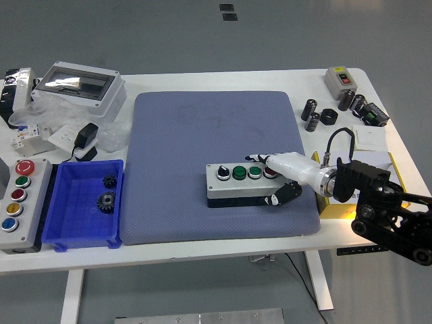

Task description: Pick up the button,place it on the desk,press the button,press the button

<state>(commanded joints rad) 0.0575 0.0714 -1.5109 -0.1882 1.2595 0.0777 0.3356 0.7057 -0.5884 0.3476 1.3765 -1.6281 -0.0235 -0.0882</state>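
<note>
Directly under and to the left of the right hand point(280, 177), the button box point(243, 183) is seen lying on the blue mat point(202, 135). Its long axis is laid left to right, pointing straight away from the wrist. Its right end is clamped by the hand: the fingers point(260, 158) are laid over the top by the red button, and the thumb is pressed against the front face. No left hand is shown, so the right one is judged the only candidate for pressing.

The right hand point(283, 169) hides the button box's point(236, 182) right end.
</note>
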